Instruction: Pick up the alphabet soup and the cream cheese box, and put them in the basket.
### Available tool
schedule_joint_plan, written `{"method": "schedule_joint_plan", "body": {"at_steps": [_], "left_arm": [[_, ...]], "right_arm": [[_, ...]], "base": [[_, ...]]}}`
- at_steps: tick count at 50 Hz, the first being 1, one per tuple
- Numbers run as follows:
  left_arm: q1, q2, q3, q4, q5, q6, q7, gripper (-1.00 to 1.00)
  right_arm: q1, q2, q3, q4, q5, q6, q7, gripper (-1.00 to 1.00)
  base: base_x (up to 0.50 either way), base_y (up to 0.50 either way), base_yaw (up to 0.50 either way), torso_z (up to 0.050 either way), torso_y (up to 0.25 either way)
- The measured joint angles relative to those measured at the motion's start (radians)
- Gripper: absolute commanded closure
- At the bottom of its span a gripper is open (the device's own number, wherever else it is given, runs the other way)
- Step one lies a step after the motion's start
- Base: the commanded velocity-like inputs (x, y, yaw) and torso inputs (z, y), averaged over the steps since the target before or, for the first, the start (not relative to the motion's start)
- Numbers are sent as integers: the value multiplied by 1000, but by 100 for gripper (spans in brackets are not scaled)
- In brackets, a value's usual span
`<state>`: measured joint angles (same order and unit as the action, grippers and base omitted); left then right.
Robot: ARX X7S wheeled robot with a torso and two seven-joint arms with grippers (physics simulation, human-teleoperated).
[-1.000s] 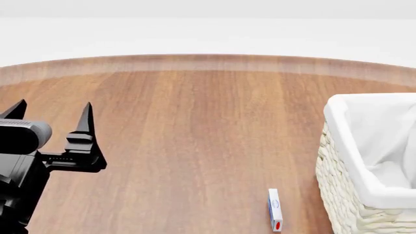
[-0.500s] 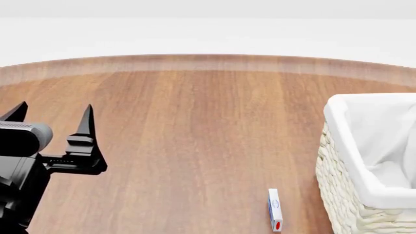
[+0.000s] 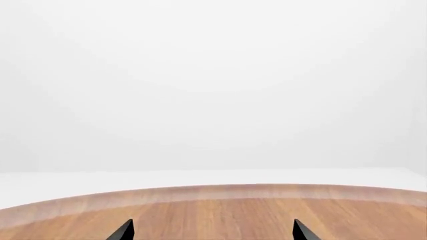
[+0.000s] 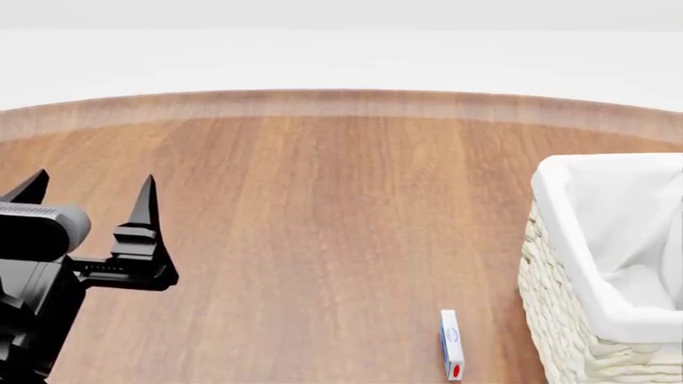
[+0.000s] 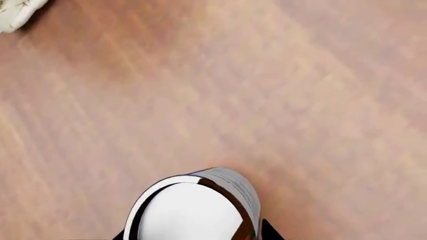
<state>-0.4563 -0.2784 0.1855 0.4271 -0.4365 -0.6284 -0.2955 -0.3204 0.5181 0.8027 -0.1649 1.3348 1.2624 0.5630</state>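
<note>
Seen from above in the right wrist view, the alphabet soup (image 5: 187, 210) is a can with a white top and a strip of bluish-grey label. My right gripper (image 5: 195, 234) is shut on it, a black fingertip against each side. The cream cheese box (image 4: 452, 344), thin and white with a blue edge and a red mark, lies on the wooden floor just left of the basket (image 4: 555, 296). My left gripper (image 4: 91, 186) hangs open and empty at the far left, well away from the box. In its own view the left gripper (image 3: 212, 232) holds only air.
The wooden surface (image 4: 320, 208) ends in a curved far edge with white ground beyond it. A corner of the wicker basket (image 5: 15, 12) shows in the right wrist view, apart from the can. The right arm is outside the head view.
My left gripper has sunk slightly in the head view and stays open. The cream cheese box and basket have not moved.
</note>
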Motion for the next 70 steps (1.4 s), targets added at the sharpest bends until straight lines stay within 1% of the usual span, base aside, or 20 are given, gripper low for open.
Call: {"method": "schedule_joint_plan", "body": {"at_steps": [5, 8, 13, 19, 25, 30, 38, 47, 54, 58, 61, 70], "left_arm": [[1, -2, 3, 0, -1, 1, -2, -100], [1, -3, 4, 0, -2, 2, -3, -100], [2, -5, 6, -3, -2, 5, -3, -100], [1, -7, 7, -7, -4, 7, -4, -100], [-1, -10, 8, -8, -7, 8, -5, -100], [-2, -11, 9, -9, -9, 8, -7, -100], [-3, -13, 10, -16, -11, 13, -7, -100], [-1, -15, 15, -24, -11, 21, -8, -100], [-1, -15, 18, -28, -11, 25, -9, -100], [-1, -16, 19, -29, -12, 26, -10, -100], [-1, -17, 20, -30, -13, 27, -11, -100], [-3, -18, 24, -31, -15, 27, -15, -100]], "right_arm": [[12, 3, 2, -13, 27, 9, 27, 100], [38, 21, -1, -31, 89, 30, 87, 100], [99, 78, -31, -58, 254, 46, 244, 100], [180, 166, -97, -89, 451, 23, 429, 100], [285, 263, -196, -118, 617, -26, 578, 100], [388, 335, -291, -134, 720, -70, 666, 100], [548, 423, -434, -148, 831, -127, 757, 100], [752, 493, -599, -153, 923, -172, 830, 100], [937, 519, -728, -136, 968, -186, 871, 100], [1028, 519, -777, -125, 947, -180, 874, 100], [1081, 512, -799, -117, 902, -167, 855, 100], [1174, 470, -842, -86, 651, -121, 717, 100]], "base": [[0, 0, 1, 0, 0], [0, 0, 0, 0, 0], [0, 0, 0, 0, 0], [0, 0, 0, 0, 0], [0, 0, 0, 0, 0], [0, 0, 0, 0, 0], [0, 0, 0, 0, 0], [0, 0, 0, 0, 0], [0, 0, 0, 0, 0], [0, 0, 0, 0, 2], [0, 0, 0, 0, 0], [0, 0, 0, 0, 0]]}}
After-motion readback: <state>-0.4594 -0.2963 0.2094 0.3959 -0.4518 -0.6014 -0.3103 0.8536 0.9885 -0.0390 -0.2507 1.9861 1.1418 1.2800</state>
